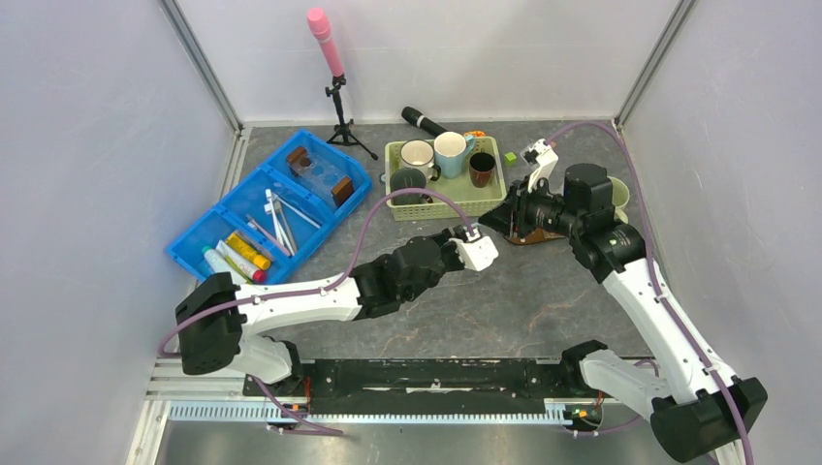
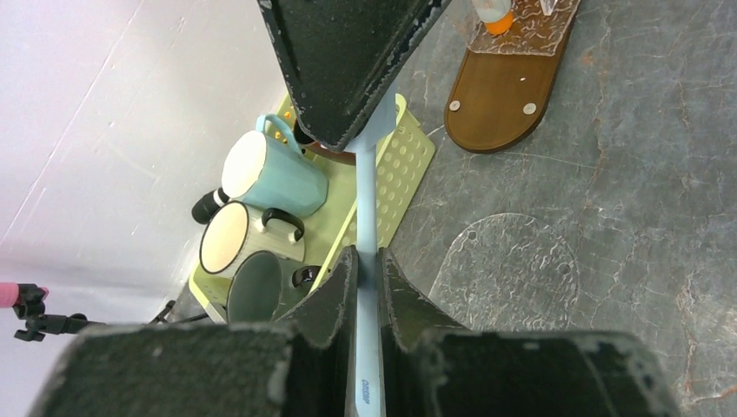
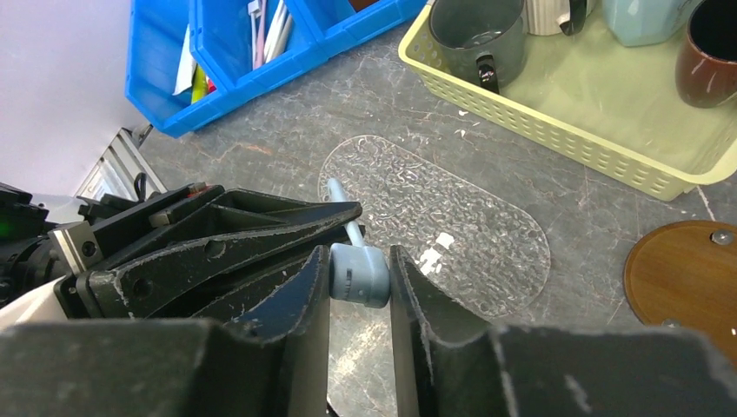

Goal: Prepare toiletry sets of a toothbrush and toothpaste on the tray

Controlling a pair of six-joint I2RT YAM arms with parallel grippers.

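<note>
A pale blue toothbrush (image 2: 366, 195) hangs in the air between both grippers. My left gripper (image 2: 367, 256) is shut on its handle. My right gripper (image 3: 358, 261) is closed on its thick end (image 3: 358, 274), both pads against it. In the top view the left gripper (image 1: 492, 237) and the right gripper (image 1: 508, 221) meet just below the green basket. The dark-brown tray (image 2: 502, 100) lies right of them, with an orange toothpaste (image 2: 497, 14) at its far end. More toothpaste tubes (image 1: 246, 252) lie in the blue bin.
A clear textured oval plate (image 3: 434, 221) lies on the table under the grippers. The pale green basket (image 1: 456, 205) holds several mugs. The blue divided bin (image 1: 194, 237) is at the left, with thin brushes (image 1: 279, 218) in it. A pink-topped stand (image 1: 330, 58) is at the back.
</note>
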